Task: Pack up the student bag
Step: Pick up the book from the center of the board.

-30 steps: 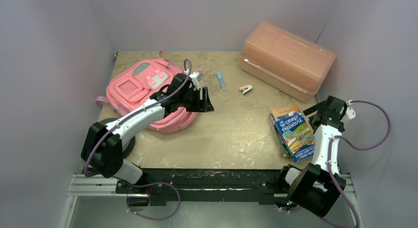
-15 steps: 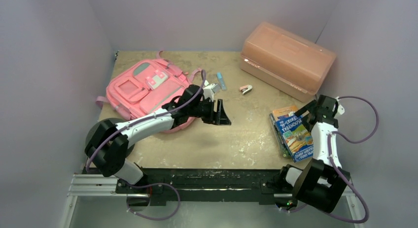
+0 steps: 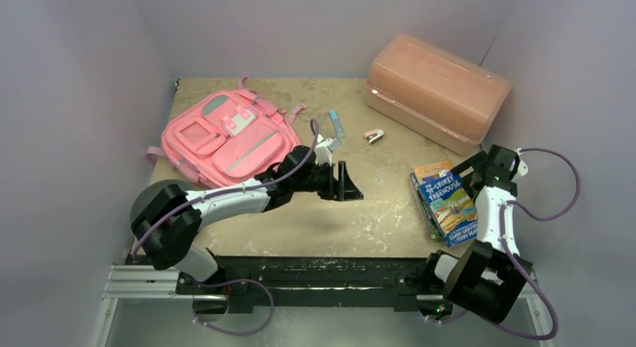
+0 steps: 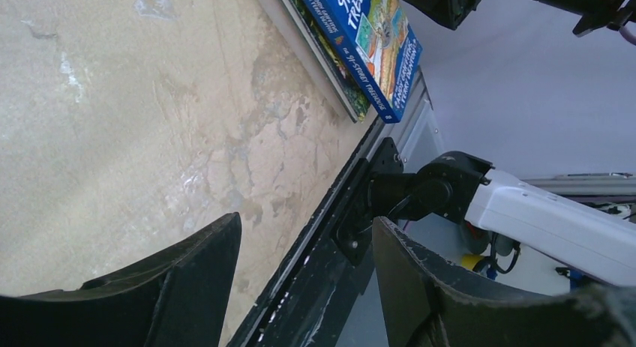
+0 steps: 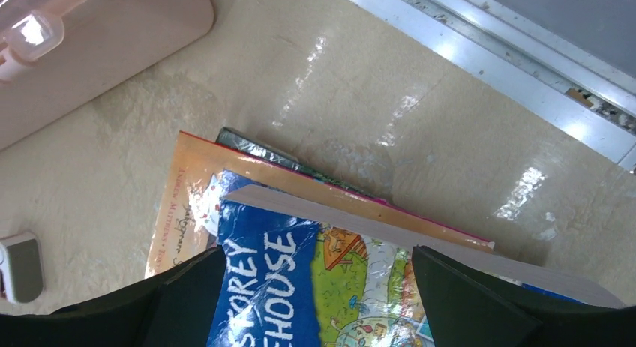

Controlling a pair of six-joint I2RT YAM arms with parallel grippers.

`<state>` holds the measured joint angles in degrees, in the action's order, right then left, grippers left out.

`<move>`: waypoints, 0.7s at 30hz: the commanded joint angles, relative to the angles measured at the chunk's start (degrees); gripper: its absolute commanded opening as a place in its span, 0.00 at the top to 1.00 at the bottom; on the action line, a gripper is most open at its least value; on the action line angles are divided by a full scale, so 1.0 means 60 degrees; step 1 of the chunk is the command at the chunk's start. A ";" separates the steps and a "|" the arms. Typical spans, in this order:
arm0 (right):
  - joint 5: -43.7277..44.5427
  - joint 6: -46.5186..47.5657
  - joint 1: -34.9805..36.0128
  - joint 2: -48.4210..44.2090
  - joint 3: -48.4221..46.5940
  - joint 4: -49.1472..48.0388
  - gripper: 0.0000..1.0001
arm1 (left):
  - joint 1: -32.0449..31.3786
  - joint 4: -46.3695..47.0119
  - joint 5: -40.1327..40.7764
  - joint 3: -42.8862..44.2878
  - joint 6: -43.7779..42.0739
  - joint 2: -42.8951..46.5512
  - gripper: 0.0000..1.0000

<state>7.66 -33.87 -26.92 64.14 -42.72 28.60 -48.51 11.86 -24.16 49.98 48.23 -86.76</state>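
The student bag (image 3: 225,139) lay at the upper left. The left gripper (image 4: 306,223) was partly open and the right gripper (image 5: 319,253) was spread wide, both holding nothing.

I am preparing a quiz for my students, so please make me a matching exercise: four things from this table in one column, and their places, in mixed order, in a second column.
Things
1. student bag
2. orange-pink plastic box
3. stack of books
4. small blue item

Places
A. near right part of the table, at the right pincer
B. far right corner
C. far left part
D. far side, between bag and box

Pairs: 1-C, 2-B, 3-A, 4-D
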 commanded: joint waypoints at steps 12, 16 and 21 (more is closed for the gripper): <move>-0.1439 -0.0125 0.0828 -0.0363 0.0115 0.0126 0.01 | -0.1400 0.5048 0.0911 0.0507 0.2715 -0.3208 0.39; -0.0466 -0.0716 0.0421 -0.0417 -0.0077 -0.0461 0.01 | -0.1673 0.4700 0.1335 0.0522 0.2380 -0.3080 0.39; -0.0254 -0.0718 -0.0326 0.0106 -0.0151 -0.0905 0.01 | -0.1715 0.3890 0.1652 0.0555 0.2018 -0.2785 0.37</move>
<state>3.77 -37.10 -25.19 63.09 -41.93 27.05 -58.92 34.87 -17.39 51.18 62.35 -107.07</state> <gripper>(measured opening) 0.987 0.616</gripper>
